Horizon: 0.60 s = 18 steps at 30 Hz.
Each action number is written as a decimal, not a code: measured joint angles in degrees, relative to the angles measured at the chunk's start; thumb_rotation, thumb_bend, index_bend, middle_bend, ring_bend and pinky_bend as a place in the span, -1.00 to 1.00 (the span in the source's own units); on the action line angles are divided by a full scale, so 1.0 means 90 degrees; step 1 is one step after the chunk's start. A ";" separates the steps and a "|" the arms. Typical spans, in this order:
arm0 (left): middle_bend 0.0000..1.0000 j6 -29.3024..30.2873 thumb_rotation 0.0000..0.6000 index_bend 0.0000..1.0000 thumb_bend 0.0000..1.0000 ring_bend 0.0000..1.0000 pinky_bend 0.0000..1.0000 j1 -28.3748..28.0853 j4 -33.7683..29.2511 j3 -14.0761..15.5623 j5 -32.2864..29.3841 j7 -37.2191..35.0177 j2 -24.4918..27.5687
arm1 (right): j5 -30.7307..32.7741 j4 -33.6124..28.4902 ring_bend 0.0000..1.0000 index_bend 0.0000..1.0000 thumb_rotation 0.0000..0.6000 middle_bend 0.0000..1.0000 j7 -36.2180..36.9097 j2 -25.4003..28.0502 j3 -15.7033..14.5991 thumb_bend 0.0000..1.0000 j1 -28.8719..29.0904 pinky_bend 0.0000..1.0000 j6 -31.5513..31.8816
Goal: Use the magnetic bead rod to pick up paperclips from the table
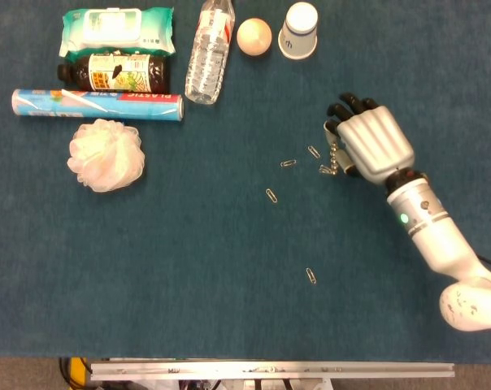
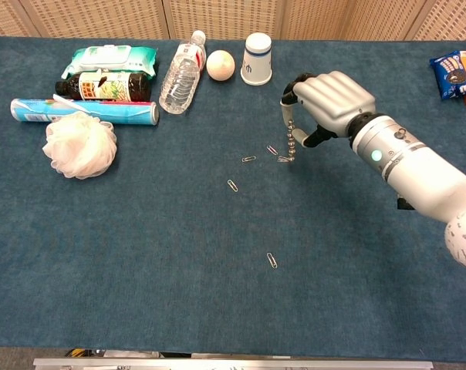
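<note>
My right hand point(image 2: 329, 100) grips the silver beaded magnetic rod point(image 2: 288, 135), its tip touching a small metal paperclip point(image 2: 284, 159) below the white paper cup point(image 2: 256, 58).

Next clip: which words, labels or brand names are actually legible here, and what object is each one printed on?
"PLASTIC": on the blue roll, legible in the head view.
Wipes pack: label too blurred to read.
Dark bottle: label print too small to read.
Water bottle: label unreadable.
Paper cup: markings unreadable.
Snack packs: print too blurred, partly cut off by the frame edge.
</note>
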 measured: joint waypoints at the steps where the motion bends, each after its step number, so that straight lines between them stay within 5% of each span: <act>1: -0.13 -0.0006 1.00 -0.17 -0.73 -0.29 0.07 -0.0001 0.0002 0.0003 0.0004 0.0006 -0.0002 | 0.0029 0.0019 -0.71 0.10 1.00 -0.39 -0.0015 -0.0016 0.0009 -0.22 0.0038 -0.42 -0.0008; 18: -0.13 -0.0141 1.00 -0.17 -0.73 -0.29 0.07 -0.0024 0.0044 0.0043 0.0051 -0.0132 0.0054 | 0.0422 0.0655 -0.71 0.10 1.00 -0.39 -0.0110 -0.0398 0.0122 -0.22 0.0498 -0.42 -0.0112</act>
